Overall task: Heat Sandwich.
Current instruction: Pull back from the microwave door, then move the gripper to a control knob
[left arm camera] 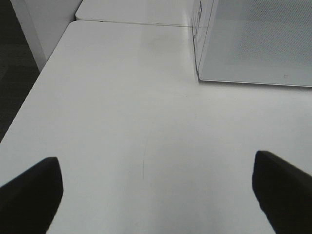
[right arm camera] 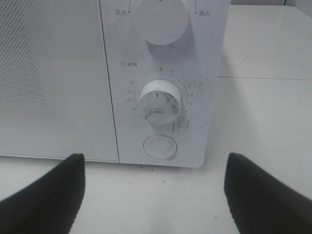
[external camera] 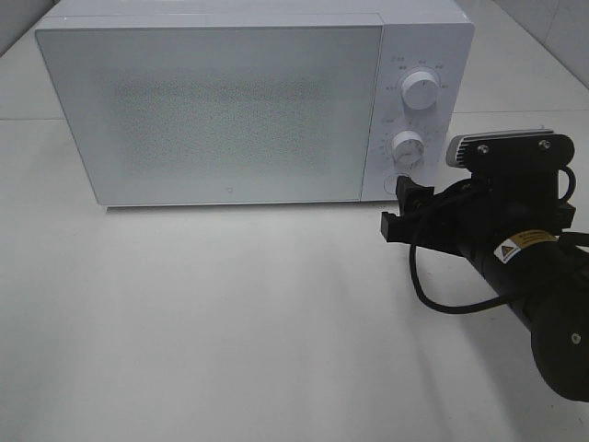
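Left hand (left arm camera: 156, 195) spread wide, empty, over desk (left arm camera: 122, 122) beside microwave (external camera: 405, 46). Door (external camera: 212, 110) shut; sandwich nowhere in your views, likely inside, can't confirm. Right hand (right arm camera: 153, 195) open, empty, facing timer knob (right arm camera: 160, 101), round button (right arm camera: 159, 146) beneath. You likely still need timer set.

White table (external camera: 230, 322), seam btwn 2 tops, dark floor (left arm camera: 12, 73) off its edge, white panel (left arm camera: 48, 19) beside, soft even light

White microwave (external camera: 253, 106), upright on table (external camera: 230, 331), dotted frosted door (external camera: 202, 115) shut, two dials (external camera: 421, 89) above round button (right arm camera: 159, 146) on right panel
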Available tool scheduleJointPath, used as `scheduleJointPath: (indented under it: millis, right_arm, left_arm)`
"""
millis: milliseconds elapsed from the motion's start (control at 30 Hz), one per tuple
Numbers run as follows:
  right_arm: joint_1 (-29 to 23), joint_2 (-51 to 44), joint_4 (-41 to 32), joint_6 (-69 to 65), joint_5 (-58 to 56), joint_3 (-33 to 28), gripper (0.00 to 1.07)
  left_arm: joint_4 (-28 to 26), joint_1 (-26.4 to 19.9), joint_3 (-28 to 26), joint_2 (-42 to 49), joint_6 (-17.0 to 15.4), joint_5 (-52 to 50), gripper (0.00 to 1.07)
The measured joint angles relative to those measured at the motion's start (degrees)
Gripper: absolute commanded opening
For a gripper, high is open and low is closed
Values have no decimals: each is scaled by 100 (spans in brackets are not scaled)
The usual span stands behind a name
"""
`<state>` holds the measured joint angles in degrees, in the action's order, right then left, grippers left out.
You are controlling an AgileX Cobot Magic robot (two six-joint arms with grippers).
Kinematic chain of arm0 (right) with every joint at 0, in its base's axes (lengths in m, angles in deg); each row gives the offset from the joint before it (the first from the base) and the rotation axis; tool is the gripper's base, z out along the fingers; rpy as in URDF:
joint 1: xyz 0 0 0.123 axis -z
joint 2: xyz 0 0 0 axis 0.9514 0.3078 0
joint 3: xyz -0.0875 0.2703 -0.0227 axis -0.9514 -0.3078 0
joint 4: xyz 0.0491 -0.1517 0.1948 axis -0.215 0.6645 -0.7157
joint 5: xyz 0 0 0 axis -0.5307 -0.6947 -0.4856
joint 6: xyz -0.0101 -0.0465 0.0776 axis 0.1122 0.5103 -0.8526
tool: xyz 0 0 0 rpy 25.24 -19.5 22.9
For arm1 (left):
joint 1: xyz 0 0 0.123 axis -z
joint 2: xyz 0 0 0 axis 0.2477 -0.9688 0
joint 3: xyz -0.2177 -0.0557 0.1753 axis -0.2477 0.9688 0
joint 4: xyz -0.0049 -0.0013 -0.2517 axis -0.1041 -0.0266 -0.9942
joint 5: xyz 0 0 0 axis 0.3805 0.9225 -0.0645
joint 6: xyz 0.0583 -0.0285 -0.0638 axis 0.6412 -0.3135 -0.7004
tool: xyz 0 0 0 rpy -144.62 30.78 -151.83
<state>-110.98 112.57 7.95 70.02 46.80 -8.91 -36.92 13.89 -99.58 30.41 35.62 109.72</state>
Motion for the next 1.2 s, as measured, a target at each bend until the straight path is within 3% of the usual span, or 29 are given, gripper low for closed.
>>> scheduleJointPath:
  millis: [533,867,1200]
  right_arm:
    - [80,63,-183,-17,11,92,76]
    - [206,625,-183,-69,23,642,76]
    - [659,985,212,-97,11,1352,76]
  left_arm:
    - [0,0,0,0,0,0,101]
    - [0,0,0,0,0,0,101]
    - [0,0,0,0,0,0,101]
